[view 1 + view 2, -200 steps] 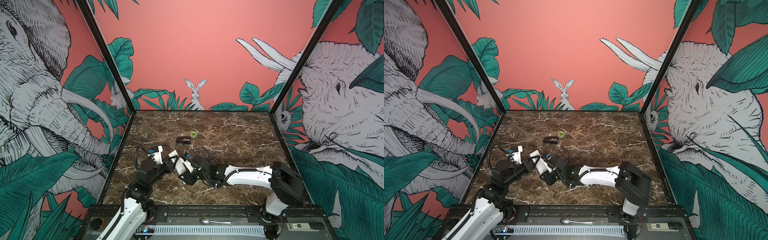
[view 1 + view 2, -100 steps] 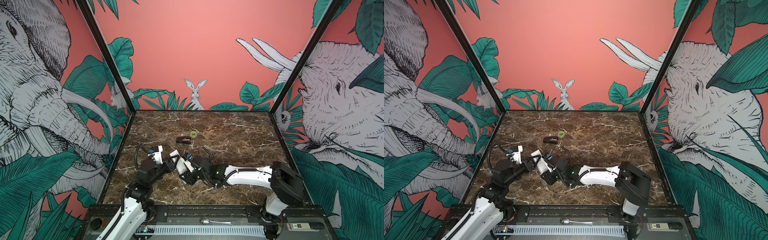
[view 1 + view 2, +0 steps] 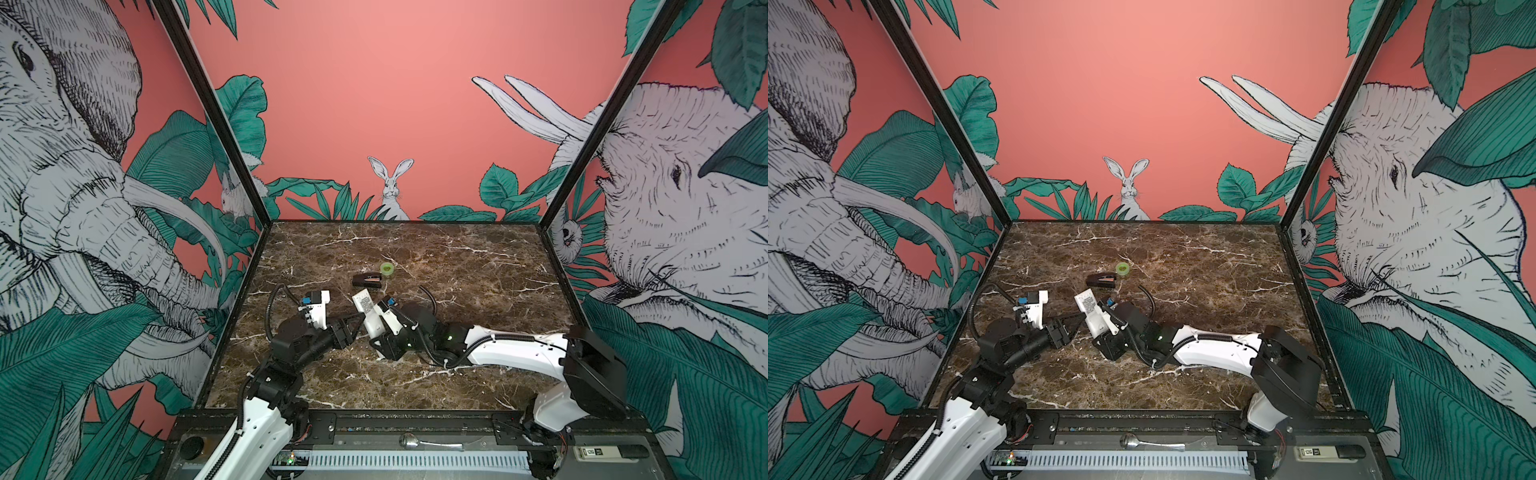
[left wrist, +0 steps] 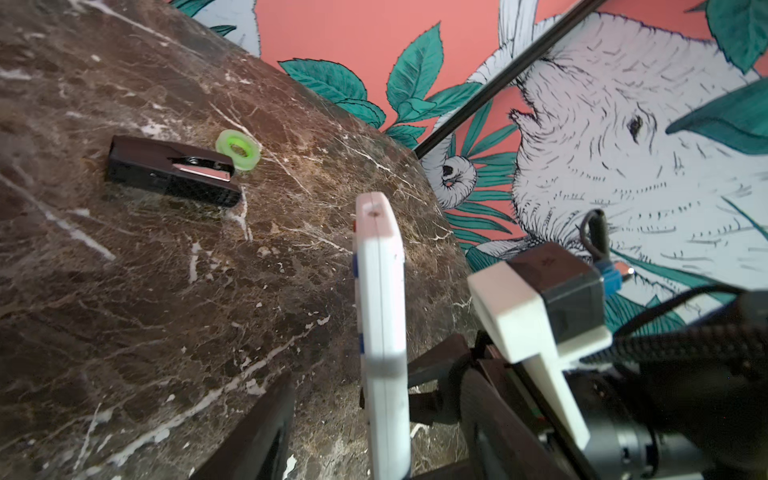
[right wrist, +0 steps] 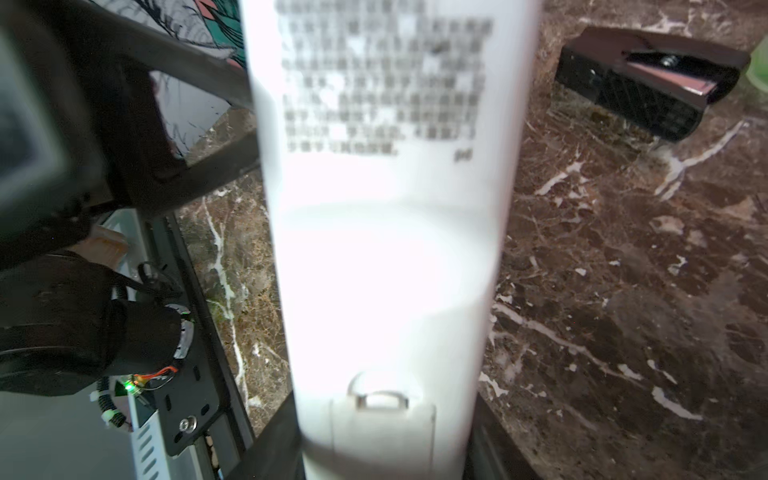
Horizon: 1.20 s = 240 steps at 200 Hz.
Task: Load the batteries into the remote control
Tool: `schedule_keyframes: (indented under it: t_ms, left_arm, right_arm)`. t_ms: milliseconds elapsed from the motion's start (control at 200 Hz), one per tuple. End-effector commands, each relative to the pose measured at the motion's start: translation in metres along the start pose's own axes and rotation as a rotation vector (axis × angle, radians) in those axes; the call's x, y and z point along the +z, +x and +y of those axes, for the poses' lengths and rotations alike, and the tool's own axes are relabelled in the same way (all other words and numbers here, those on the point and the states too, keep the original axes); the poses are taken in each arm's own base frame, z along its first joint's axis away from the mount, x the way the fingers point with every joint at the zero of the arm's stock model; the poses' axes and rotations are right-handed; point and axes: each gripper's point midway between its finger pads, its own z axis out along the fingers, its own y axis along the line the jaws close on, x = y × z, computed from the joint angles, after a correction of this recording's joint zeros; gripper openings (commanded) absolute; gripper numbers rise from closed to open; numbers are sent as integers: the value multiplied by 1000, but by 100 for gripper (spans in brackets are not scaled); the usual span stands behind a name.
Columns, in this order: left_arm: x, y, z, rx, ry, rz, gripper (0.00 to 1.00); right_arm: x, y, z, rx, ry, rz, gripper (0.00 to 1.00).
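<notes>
Toward the front left of the marble tabletop (image 3: 478,270) the two arms meet, well above the slab; the right gripper (image 3: 377,330) has its fingers clamped on the near end of the remote control (image 3: 365,309), which is held at a slant with its free end pointing to the rear and its white back and printed label facing up; a cover panel (image 5: 380,419) with a small latch sits at the gripped end. The left gripper (image 3: 354,325) reaches in from the left with its fingers spread apart, just beside the remote's edge; whether they touch it I cannot tell.

Painted walls (image 3: 374,104) close three sides and a black front rail (image 3: 415,415) runs along the near edge; the arms work near that rail, with the left wall close behind the left arm; broad bare marble lies to the right and toward the back.

Counted: one remote; one black stapler-like wedge (image 3: 367,281) lying just behind the remote's free end; one green tape roll (image 3: 387,269) just beside the wedge, both well apart from every wall.
</notes>
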Motion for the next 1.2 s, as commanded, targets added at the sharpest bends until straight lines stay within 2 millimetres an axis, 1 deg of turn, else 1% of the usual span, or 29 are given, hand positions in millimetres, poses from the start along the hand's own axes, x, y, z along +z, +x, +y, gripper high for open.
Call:
schedule_keyframes:
  t_ms: [0, 45, 215, 325, 385, 520, 675, 835, 925, 1000, 1060, 1195]
  left_arm:
    - [-3, -5, -33, 98, 129, 42, 71]
    - [-4, -3, -44, 109, 183, 62, 73]
    - [-6, -8, -64, 115, 302, 49, 77]
    - [-13, -11, -80, 133, 374, 35, 79]
    - [-18, -14, -88, 143, 409, 16, 80]
    - [-24, -18, -98, 164, 446, -4, 81]
    - [-28, -21, -105, 175, 474, -14, 81]
    - [-35, -26, -120, 182, 553, -33, 81]
    - [-40, -28, -129, 189, 591, -34, 81]
    - [-43, -27, -137, 205, 615, -30, 81]
    - [-43, -24, -140, 212, 622, -12, 82]
    - [-39, -13, -147, 230, 635, 34, 82]
  right_arm:
    - [-23, -22, 14, -42, -79, -75, 16]
    - [-29, -25, 16, -44, -98, -88, 16]
    - [-52, -37, 27, -64, -187, -138, 16]
    - [-64, -42, 37, -78, -248, -164, 16]
    - [-71, -46, 45, -90, -292, -184, 16]
    - [-82, -52, 59, -111, -366, -216, 16]
    - [-93, -59, 74, -135, -449, -251, 16]
    - [-105, -62, 88, -157, -548, -293, 16]
    - [-111, -63, 93, -178, -583, -298, 15]
    - [-114, -63, 93, -189, -597, -308, 16]
    - [-116, -65, 91, -185, -614, -323, 16]
    - [-124, -71, 93, -178, -686, -361, 16]
